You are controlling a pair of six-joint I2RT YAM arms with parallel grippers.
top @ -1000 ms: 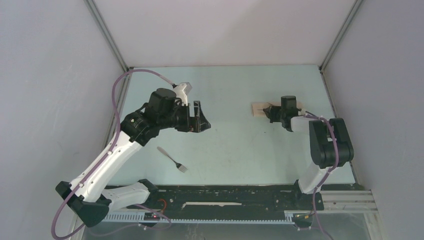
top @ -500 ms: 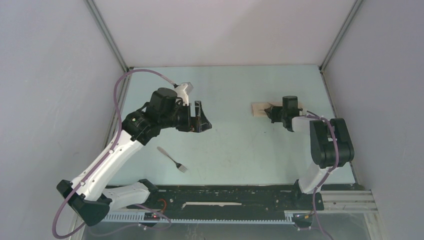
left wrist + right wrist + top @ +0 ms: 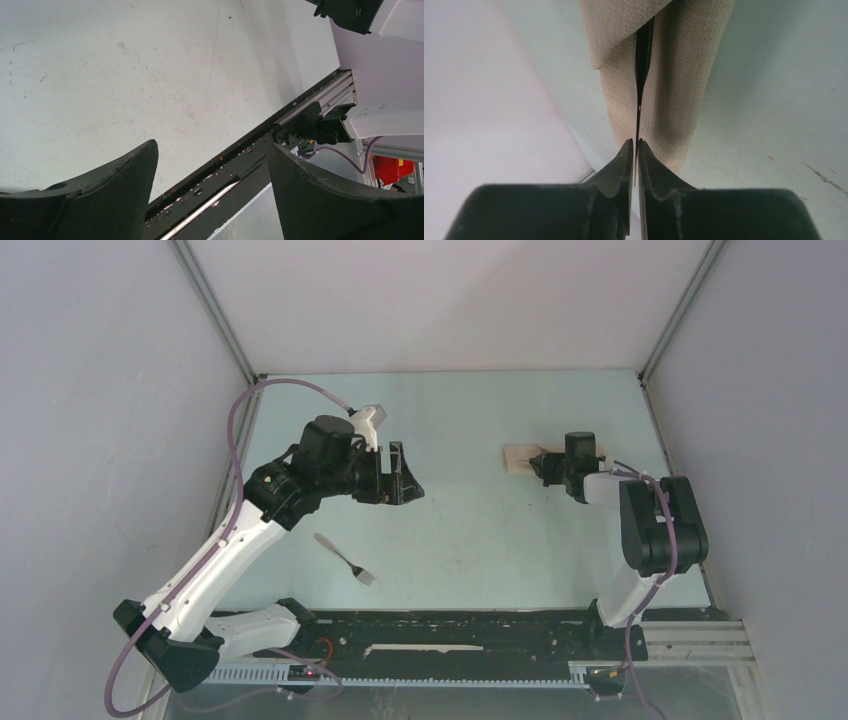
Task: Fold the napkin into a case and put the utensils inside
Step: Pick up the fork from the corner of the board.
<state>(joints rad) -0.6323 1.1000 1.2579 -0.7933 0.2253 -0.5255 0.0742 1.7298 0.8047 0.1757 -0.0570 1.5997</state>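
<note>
Right end effector (image 3: 635, 143) pinches a thin black utensil (image 3: 643, 55) in the napkin (image 3: 679, 75) fold; shove it crooked and the cloth probably bunches. Left end effector (image 3: 212, 150) is spread.

Woven tan cloth napkin (image 3: 674, 75), scuffed matt table (image 3: 100, 75)

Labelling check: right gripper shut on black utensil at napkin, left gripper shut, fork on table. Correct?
No: left wrist view shows the left gripper open, jaws wide apart. Rest stands: right gripper shut on the black utensil at the napkin, fork on the table.
</note>
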